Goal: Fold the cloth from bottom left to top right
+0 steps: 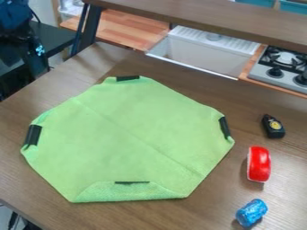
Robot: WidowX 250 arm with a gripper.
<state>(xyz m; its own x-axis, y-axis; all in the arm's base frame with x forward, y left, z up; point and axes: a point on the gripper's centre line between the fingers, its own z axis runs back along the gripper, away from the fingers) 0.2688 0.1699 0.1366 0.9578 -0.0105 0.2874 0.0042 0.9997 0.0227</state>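
Across the brown table [198,215], the green cloth [141,130] lies spread, its near corner folded inward, apart from a red object [259,164] and what looks like a blue can [251,212]; how open the gripper is, or what it holds, I cannot tell

The single camera looks down at a slant from above the near side of the table [78,96], facing across it toward the toy sink [207,54] and stove [282,67] beyond. It sits close enough for the whole green cloth [132,139] to spread across much of the view, with the table's left edge running diagonally.
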